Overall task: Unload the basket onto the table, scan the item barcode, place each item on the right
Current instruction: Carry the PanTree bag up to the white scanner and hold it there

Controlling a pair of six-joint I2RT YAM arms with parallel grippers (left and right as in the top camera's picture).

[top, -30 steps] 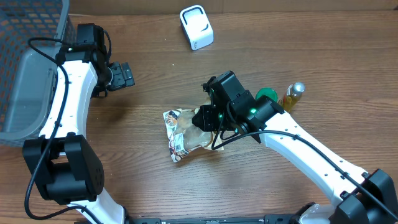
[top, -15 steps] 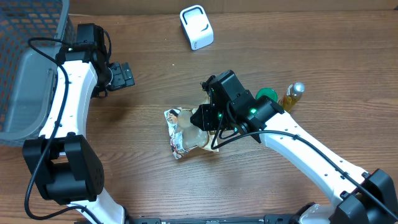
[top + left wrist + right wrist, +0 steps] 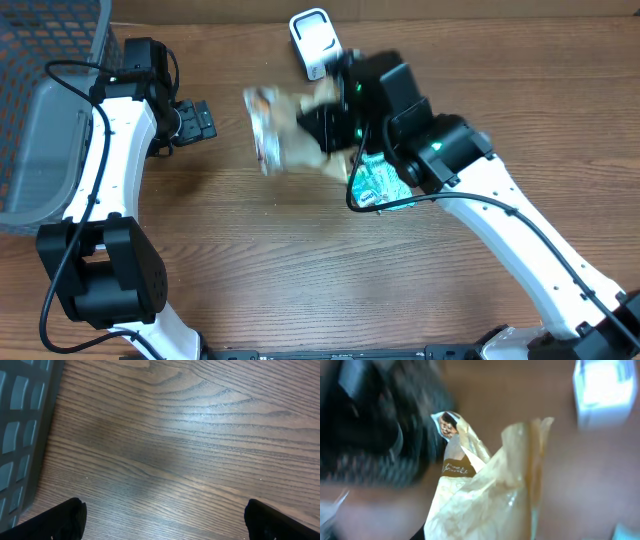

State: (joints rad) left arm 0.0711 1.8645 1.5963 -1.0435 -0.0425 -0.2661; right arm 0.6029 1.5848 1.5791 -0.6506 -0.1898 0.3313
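A crinkled snack bag (image 3: 278, 135) is gripped in the narrowed jaws of the right arm (image 3: 440, 158) and is seen blurred near 12 o'clock on the desk (image 3: 250, 285), at 7 o'clock of the white scanner (image 3: 315, 42). The jaws of the left arm (image 3: 110, 130) are spread wide at 9 o'clock, beside the grey basket (image 3: 40, 150). A green packet (image 3: 378, 185) is seen beneath the right arm.

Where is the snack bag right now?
In the overhead view, the snack bag is gripped by the right gripper near the top middle, just below and left of the white scanner.
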